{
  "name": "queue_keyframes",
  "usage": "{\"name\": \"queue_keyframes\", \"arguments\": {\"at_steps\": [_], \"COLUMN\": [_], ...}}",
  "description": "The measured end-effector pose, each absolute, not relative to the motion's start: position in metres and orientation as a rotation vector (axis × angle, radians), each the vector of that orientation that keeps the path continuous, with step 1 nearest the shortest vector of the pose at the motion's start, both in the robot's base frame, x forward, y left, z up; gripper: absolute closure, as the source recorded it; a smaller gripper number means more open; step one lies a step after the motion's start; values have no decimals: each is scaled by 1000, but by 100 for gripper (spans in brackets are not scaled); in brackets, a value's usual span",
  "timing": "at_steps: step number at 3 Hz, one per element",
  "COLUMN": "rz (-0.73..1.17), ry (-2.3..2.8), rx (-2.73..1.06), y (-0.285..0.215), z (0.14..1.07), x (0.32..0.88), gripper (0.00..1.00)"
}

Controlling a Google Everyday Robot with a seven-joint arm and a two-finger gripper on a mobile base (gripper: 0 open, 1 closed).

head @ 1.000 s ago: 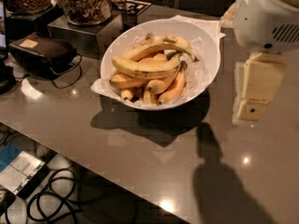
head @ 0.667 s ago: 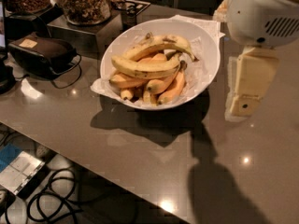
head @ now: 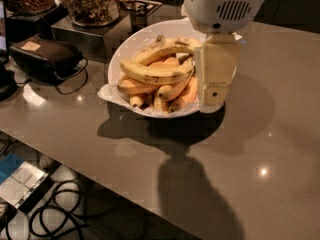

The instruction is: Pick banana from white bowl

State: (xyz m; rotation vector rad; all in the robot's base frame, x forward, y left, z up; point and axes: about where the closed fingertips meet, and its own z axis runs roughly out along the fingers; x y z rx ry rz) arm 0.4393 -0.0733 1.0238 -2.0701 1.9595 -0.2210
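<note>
A wide, glossy white bowl [head: 131, 47] lined with crinkled white paper stands on the grey counter [head: 260, 134]. It holds several ripe yellow bananas [head: 155, 73] with brown spots, piled on one another. My gripper [head: 215, 91] hangs from the white arm housing [head: 225, 4] over the bowl's right rim, beside the bananas. Its cream-coloured fingers point down and cover the right part of the bowl. It holds nothing that I can see.
A dark case with a cord [head: 45, 59] lies left of the bowl. Glass jars of snacks [head: 92, 1] stand on a box behind it. The counter's front edge runs diagonally; cables [head: 65, 214] lie on the floor below.
The gripper has moved left, from beside the bowl's right side to over its right rim. The bowl appears the same size and in the same place in view. The bananas have not moved.
</note>
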Motion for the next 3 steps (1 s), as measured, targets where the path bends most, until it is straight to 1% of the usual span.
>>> {"name": "queue_keyframes", "arguments": {"at_steps": [1,3], "rz": [-236,-186], "ry": [1926,1939], "rx": [-2052,-2025], "y": [-67,-70], "z": [1032,1020], "x": [441,465], "gripper": [0,0]}}
